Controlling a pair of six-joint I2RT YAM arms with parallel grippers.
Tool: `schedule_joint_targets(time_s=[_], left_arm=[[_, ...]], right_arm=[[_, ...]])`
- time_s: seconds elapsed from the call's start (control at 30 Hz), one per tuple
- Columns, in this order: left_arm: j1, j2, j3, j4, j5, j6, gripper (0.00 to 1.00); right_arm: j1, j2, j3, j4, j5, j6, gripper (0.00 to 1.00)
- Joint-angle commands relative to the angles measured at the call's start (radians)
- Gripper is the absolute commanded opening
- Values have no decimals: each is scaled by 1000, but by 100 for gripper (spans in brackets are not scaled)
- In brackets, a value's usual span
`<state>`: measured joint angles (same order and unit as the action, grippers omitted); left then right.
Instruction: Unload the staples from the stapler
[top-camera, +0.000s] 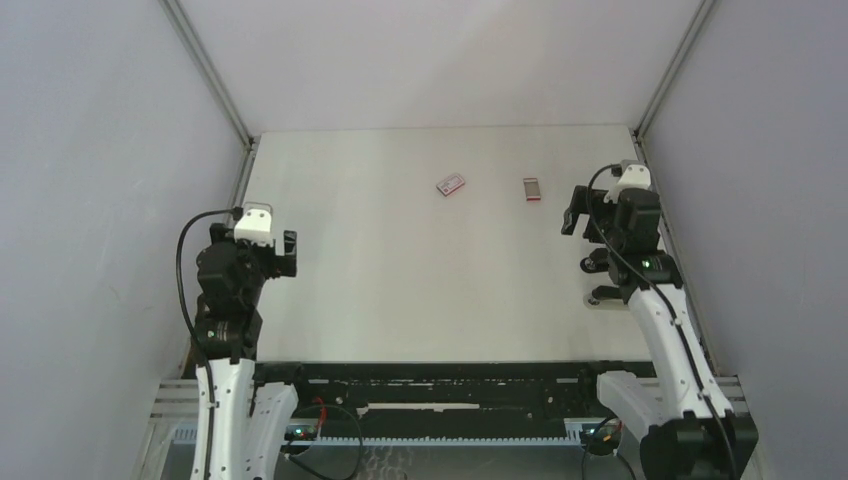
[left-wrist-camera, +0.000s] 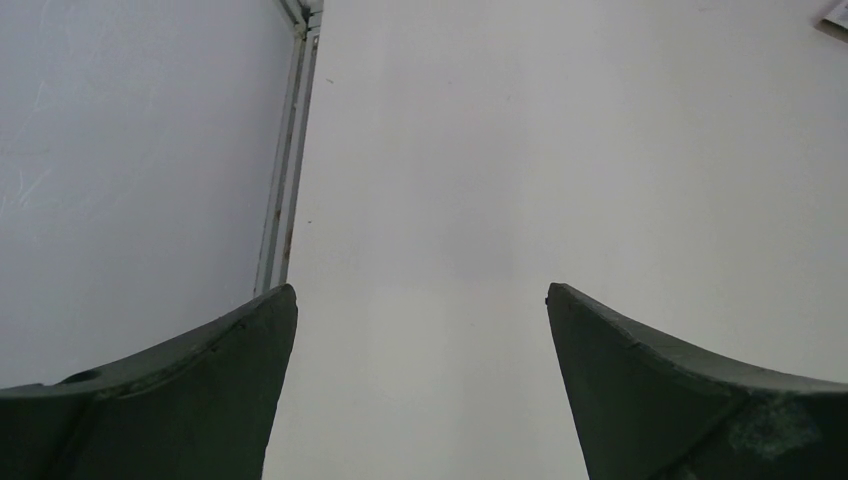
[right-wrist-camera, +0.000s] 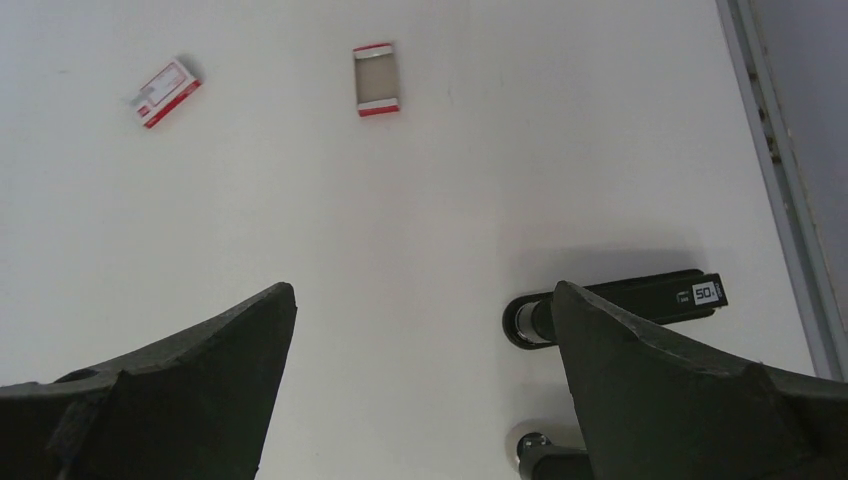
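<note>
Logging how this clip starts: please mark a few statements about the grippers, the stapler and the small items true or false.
1. The left gripper and the right gripper are both open and hold nothing. True.
2. The stapler is clamped in the right gripper. False: it lies on the table, off to one side of that gripper and outside its jaws.
3. The red-and-white box lies apart from the small open tray. True.
4. The left gripper hangs over the stapler. False: the stapler lies on the right arm's side, and the left wrist view shows none of it.
</note>
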<state>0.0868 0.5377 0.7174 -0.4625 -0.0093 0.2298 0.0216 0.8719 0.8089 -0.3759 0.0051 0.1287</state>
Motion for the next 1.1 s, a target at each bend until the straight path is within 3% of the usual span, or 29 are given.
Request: schedule_joint_targets(time_s=[0.0,0.2,0.73,1.07], left_arm=[[-8,46,71,3,113,71,100],[-9,61,16,27,219,34,100],[-13,63,-19,38,205,24,100],[-13,60,-24,39,205,25,100]], right_arm=[[-23,136,125,-35,108,93,100],[-127,240,164,-78,62,209,100],[-398,334,30,-38,-77,302,100],[-453,395,-8,-14,-90,283,100]])
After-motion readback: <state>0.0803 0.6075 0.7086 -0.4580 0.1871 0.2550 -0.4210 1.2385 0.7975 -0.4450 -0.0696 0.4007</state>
